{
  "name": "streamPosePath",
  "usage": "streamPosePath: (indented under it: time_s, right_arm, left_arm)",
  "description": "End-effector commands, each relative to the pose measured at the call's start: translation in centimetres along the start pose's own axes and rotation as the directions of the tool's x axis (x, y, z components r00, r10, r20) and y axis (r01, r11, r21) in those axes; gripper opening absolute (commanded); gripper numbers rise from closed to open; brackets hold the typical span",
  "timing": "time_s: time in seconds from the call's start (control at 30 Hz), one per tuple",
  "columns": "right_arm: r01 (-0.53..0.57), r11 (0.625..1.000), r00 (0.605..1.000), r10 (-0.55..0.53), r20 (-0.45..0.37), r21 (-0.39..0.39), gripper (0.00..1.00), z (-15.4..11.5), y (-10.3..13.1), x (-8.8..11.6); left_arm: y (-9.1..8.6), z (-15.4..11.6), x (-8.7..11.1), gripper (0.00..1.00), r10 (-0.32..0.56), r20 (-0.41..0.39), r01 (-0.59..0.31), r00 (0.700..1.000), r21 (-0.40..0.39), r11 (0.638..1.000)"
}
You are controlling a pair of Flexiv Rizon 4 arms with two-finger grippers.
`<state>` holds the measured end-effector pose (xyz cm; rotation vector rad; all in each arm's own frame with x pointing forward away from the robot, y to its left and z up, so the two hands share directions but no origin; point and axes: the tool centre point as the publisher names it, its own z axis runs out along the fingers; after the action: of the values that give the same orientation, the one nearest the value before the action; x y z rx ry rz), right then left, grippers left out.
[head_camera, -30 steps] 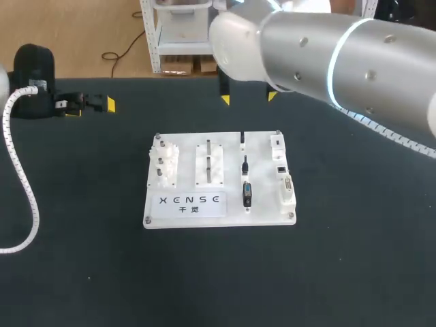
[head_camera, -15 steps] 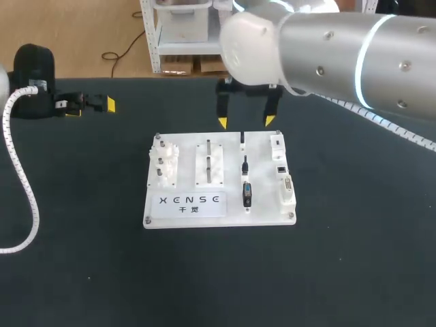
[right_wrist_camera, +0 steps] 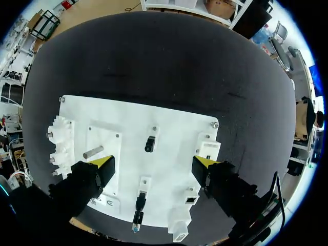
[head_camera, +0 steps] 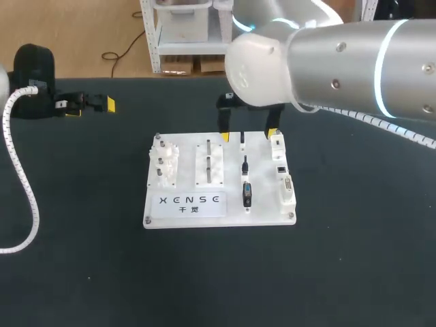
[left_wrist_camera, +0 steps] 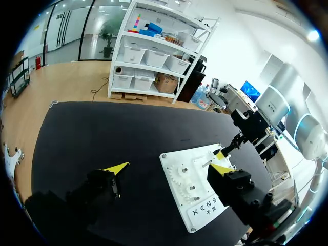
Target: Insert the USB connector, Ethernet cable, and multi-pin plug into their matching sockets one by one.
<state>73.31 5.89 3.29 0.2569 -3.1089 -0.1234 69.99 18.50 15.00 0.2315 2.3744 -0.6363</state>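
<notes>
over the white board (head_camera: 262,185) the right claw (head_camera: 248,135) hangs released, the left claw (left_wrist_camera: 168,168) likewise released but over the bare table.

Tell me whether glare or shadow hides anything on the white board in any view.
Head view: white board evenly lit, no glare. Right wrist view: board bright, plugs readable between the open right gripper's fingers. Left wrist view: the left gripper's dark finger covers part of the board.

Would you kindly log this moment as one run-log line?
right gripper: open above board far edge | left gripper: open, empty, over table far left | plugs: in holders
</notes>
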Motion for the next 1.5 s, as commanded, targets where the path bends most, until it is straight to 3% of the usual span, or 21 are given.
streamPosePath:
  time_s: [0.03,0.43,0.53,0.87,1.07,1.27,1.3,1.5]
  right_arm:
    - [-0.002,1.0,0.991,0.002,0.134,-0.002,1.0,0.0,-0.2,0.7]
    - [-0.002,1.0,0.991,0.002,0.134,-0.002,1.0,0.0,-0.2,0.7]
    - [-0.08,0.997,0.988,0.078,0.136,0.01,1.0,0.2,-0.5,0.0]
    - [-0.136,0.986,0.983,0.123,0.137,0.092,1.0,1.4,0.1,-0.4]
    - [-0.192,0.977,0.975,0.178,0.135,0.097,1.0,1.4,-0.5,-0.9]
    - [-0.209,0.974,0.971,0.197,0.133,0.087,0.62,1.2,-0.8,-1.3]
    - [-0.21,0.974,0.971,0.198,0.131,0.084,0.49,1.2,-0.8,-1.3]
    - [-0.21,0.974,0.972,0.2,0.122,0.08,0.44,1.2,-0.5,-1.5]
  left_arm:
    - [0.0,0.0,0.0,1.0,0.0,0.0,0.0,1.0,0.0,1.0]
    - [0.0,0.0,0.0,1.0,0.0,0.0,0.0,1.0,0.0,1.0]
    - [0.0,0.0,0.0,1.0,0.0,0.0,0.0,1.0,0.0,1.0]
    - [0.0,0.0,0.0,1.0,0.0,0.0,0.0,1.0,0.0,1.0]
    - [0.0,0.0,0.0,1.0,0.0,0.0,0.0,1.0,0.0,1.0]
    - [0.0,0.0,0.0,1.0,0.0,0.0,0.0,1.0,0.0,1.0]
    - [0.0,0.0,0.0,1.0,0.0,0.0,0.0,1.0,0.0,1.0]
    - [0.0,0.0,0.0,1.0,0.0,0.0,0.0,1.0,0.0,1.0]
